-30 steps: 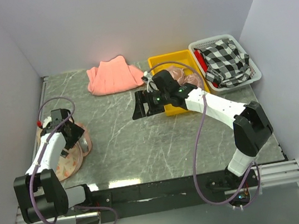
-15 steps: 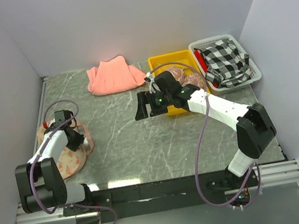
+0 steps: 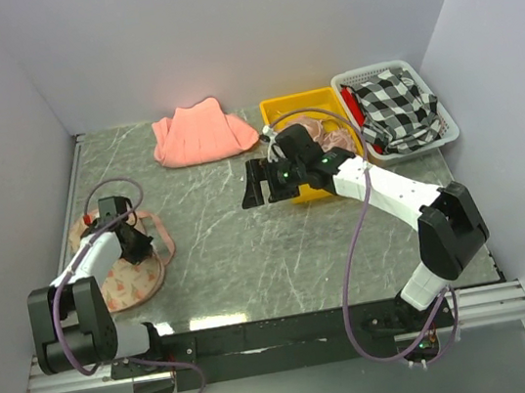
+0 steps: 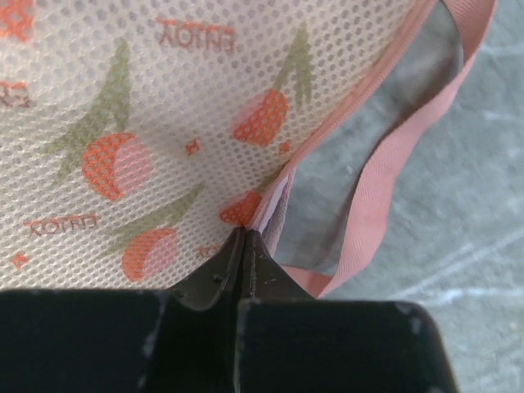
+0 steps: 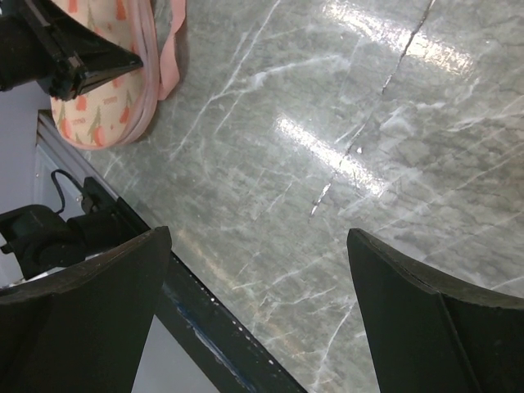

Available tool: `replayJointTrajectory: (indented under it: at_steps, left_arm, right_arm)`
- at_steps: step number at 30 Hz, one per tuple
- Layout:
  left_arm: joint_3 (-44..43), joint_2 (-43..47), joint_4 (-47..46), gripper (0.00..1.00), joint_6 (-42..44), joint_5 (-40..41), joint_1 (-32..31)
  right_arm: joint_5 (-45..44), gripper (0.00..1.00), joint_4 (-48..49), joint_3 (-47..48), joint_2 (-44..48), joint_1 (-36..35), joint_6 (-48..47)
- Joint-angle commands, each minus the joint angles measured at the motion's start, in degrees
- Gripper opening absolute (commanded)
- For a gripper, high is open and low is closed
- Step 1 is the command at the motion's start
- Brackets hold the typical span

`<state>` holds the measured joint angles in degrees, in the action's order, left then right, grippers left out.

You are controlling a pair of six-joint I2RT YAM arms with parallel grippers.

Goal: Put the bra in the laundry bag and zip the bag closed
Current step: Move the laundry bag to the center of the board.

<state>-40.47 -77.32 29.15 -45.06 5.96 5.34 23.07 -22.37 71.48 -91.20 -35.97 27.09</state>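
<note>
Claw status: left gripper point(image 3: 137, 243) is clamped shut on the laundry bag point(image 3: 121, 277), at the bag's right edge. Its wrist view shows both fingertips point(image 4: 243, 246) pressed together with no gap, pinching the mesh right beside the pink zip point(image 4: 352, 106). A loose pink band point(image 4: 393, 164) loops out from that edge, and bare table shows through the gap between the band and the bag. The bag is beige mesh with red-orange flower prints and lies flat on the grey marble table point(image 3: 241, 249), near-left corner.

Right gripper point(image 3: 256, 183) has its jaws spread wide and nothing between them. It hangs above the middle of the table, just left of the yellow bin point(image 3: 294, 108). Its wrist view looks down on bare marble between the two fingers point(image 5: 90, 311), with the bag point(image 5: 106, 90) and the left gripper point(image 5: 78, 61) at top left.

The bra point(image 3: 327, 132) is in the yellow bin, far right of centre: shiny dusty pink, partly hidden behind the right arm and well apart from the bag. It isn't held by either gripper.

Other items:
- salmon-pink folded cloth point(image 3: 199, 132), at the far edge, left of the bin
- white basket point(image 3: 446, 134), at the far right, touching or just beside the bin
- black-and-white checked cloth point(image 3: 393, 108), piled inside the basket
</note>
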Motion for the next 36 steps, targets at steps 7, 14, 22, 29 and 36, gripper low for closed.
replayJointTrajectory:
  at_steps: [7,14,22,29,36]
  left_arm:
    - [-3.2,2.7,-0.9,0.06,-2.0,-3.1,-13.3]
    - [-11.0,-5.6,-1.1,0.08,-4.5,-0.2,-26.2]
    - [-24.2,-17.5,-0.7,0.09,-4.9,0.6,-38.2]
    - [-30.2,-23.0,0.8,0.10,-5.0,0.5,-45.7]
    - [-27.3,-19.2,-2.4,0.17,-4.7,-2.8,-48.8]
  right_arm:
    - [-3.3,0.97,-0.6,-1.6,4.0,2.7,-1.5]
    - [0.4,0.97,-1.1,-5.8,7.2,12.8,-0.7]
    - [-3.3,0.99,-6.7,-5.6,11.7,15.7,-5.2]
    - [-4.3,0.99,-6.5,-7.8,14.1,16.3,-3.7]
    - [-2.3,0.99,-5.6,-10.6,13.2,19.9,-2.6]
